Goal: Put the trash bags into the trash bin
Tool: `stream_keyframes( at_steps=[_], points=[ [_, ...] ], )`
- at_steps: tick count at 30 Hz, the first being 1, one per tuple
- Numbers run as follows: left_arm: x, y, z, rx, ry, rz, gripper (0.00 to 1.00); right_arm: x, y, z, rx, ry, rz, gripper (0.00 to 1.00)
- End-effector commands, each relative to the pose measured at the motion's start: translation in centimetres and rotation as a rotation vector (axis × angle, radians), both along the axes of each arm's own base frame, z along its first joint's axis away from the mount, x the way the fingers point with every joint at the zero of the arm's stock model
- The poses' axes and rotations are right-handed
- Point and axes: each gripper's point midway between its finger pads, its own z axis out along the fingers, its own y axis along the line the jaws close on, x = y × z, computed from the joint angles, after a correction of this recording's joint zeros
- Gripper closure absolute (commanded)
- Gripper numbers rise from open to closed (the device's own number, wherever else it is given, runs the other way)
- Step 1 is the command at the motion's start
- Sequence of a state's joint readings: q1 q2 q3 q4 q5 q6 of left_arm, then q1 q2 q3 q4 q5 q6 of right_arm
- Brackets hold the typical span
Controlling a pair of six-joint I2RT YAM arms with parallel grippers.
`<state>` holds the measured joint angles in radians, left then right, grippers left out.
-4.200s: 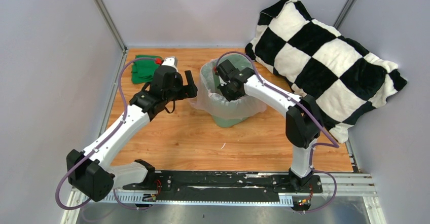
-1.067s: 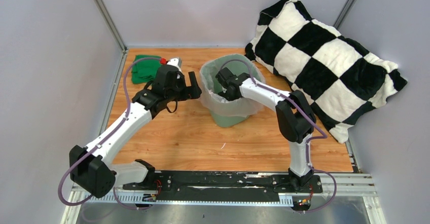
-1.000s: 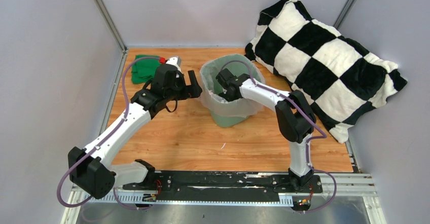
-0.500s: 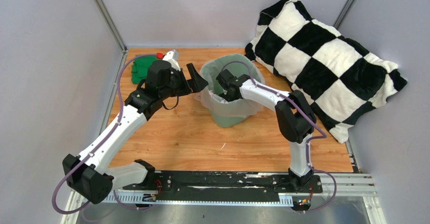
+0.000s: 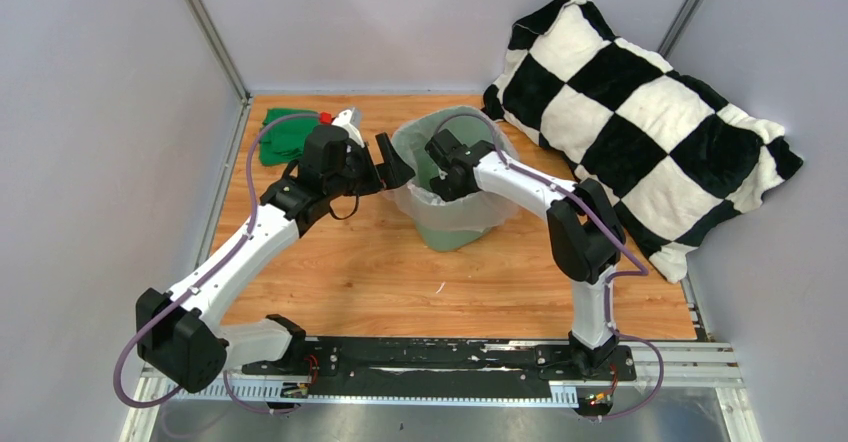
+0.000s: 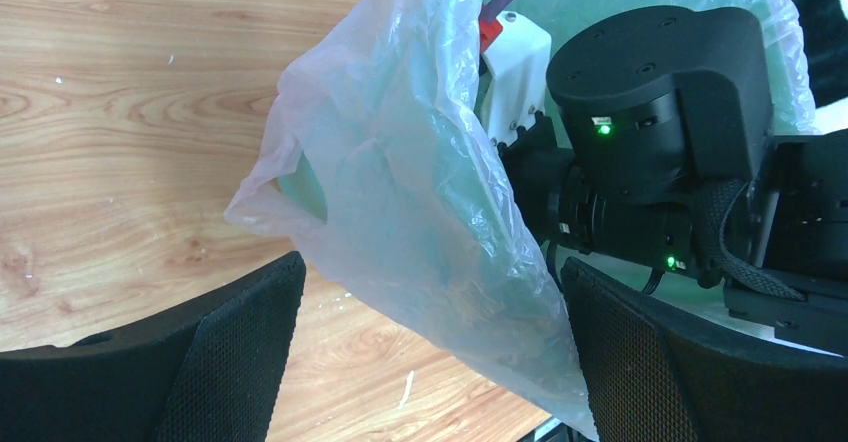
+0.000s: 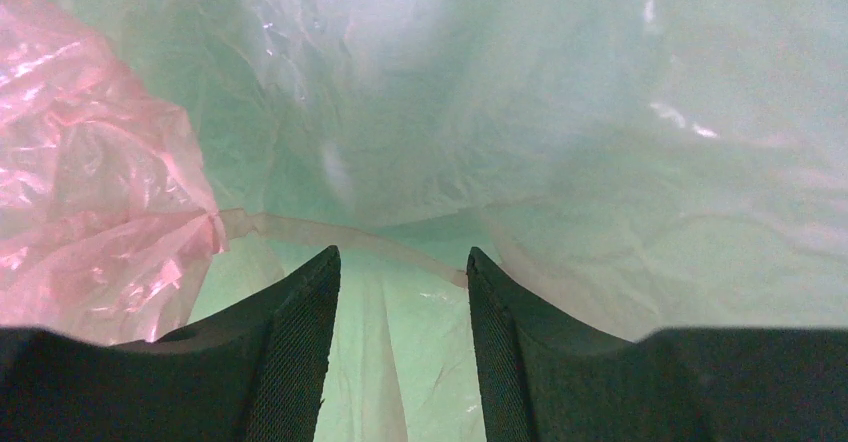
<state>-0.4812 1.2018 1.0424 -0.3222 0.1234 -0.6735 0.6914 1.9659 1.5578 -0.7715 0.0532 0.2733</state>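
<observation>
**Left pincer [image 6: 430,267] spread, right pincer [image 7: 402,254] inside the trash bin [image 5: 452,234]**

The left pincer stands fully spread, with the trash bag's [image 6: 400,192] overhanging fold between its fingers. The right pincer is half parted, pinches nothing and is down in the bag-lined bin. Only its wrist view shows pink plastic bunched to its left and a strip crossing just past its fingertips.

The trash bag [image 6: 420,192] is thin, crinkled, translucent plastic film, glossy in the creases. The trash bin [image 5: 455,234] is smooth plastic. The bench [image 5: 380,272] is satin-finished wood grain. At 2 o'clock the cushion [image 5: 640,112] is plush, fuzzy cloth. The left claw [image 6: 430,265] has matt black, finely textured pads [image 6: 240,362].
</observation>
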Motion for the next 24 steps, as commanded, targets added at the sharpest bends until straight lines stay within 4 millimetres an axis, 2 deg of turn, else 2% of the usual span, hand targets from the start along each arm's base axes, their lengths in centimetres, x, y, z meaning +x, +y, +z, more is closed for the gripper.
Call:
stream_keyframes(
  at_steps=[1,6,14,24],
  points=[
    [-0.2,0.0,-1.0,0.022,0.01,-0.01,0.0,-0.2,-0.2,2.1,0.001,-0.019,-0.01,0.48],
    [-0.2,0.0,-1.1,0.027,0.012,-0.011,0.0,-0.2,0.0,3.1,0.017,-0.027,-0.013,0.48],
    [-0.1,-0.2,-0.9,0.025,0.008,-0.013,0.0,-0.3,0.1,5.9,0.041,-0.064,-0.004,0.47],
    [-0.1,-0.5,-0.6,0.024,0.003,-0.019,0.0,-0.7,-0.1,7.9,0.057,-0.093,0.003,0.47]
  ],
)
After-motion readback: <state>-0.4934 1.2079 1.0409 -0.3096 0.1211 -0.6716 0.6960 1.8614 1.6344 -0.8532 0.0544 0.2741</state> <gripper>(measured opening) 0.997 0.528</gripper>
